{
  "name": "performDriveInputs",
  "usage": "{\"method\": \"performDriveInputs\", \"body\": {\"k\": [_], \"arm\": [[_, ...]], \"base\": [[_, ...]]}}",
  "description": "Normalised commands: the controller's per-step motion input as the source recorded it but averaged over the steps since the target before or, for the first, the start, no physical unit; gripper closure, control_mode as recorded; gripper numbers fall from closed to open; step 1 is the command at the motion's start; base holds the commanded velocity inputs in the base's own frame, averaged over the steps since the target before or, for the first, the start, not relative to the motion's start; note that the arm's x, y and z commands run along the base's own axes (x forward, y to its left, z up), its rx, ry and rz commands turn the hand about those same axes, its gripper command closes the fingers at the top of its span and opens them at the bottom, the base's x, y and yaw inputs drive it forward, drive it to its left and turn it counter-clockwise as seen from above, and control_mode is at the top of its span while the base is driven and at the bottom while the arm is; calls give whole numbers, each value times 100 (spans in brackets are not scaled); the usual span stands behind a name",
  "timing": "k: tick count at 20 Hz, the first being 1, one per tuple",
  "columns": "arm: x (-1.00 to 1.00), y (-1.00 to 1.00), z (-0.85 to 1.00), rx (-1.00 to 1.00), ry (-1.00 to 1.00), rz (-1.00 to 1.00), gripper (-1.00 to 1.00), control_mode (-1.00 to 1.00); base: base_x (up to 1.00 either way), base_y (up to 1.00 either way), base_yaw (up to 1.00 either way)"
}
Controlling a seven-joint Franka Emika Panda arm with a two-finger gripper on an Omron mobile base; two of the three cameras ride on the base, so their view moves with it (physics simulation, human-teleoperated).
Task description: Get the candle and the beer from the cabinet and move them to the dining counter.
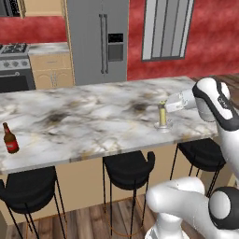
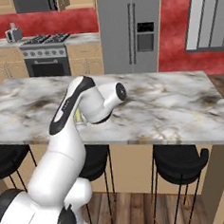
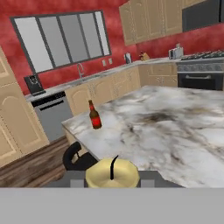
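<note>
One candle point(image 1: 162, 115), a pale yellow stick in a small silver dish holder, stands upright on the dining counter point(image 1: 93, 121), near the front edge toward the right end as the left base view shows it. The gripper point(image 1: 164, 105) reaches in from the right and is narrowed around the candle's upper part, its jaws partly closed on it. In the hand view the candle's round yellow top with its dark wick point(image 3: 113, 171) sits right between the fingertips at the bottom. In the right base view the arm hides most of the candle; just a sliver of yellow point(image 2: 78, 117) shows beside the arm's wrist.

One beer point(image 1: 10, 139), a dark brown bottle with a red label, stands upright on the same marble top, well apart from the candle, close to the counter's left end. The hand view shows it point(image 3: 94, 115) near the far corner of the counter.

Three black stools point(image 1: 129, 170) line the front of the counter in the left base view. Behind the counter stand one grey refrigerator point(image 1: 98, 39) and one gas stove point(image 1: 14, 63)
</note>
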Motion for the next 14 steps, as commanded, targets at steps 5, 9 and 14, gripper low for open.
{"method": "performDriveInputs", "body": {"k": [5, 9, 14], "arm": [[31, 0, 0, 4, -1, 8, 100, -100], [25, 0, 0, 3, -2, 14, 100, -100], [24, 0, -7, 3, -3, 13, 100, -100]], "base": [[0, 0, 0], [0, 0, 0], [0, 0, 0]]}}
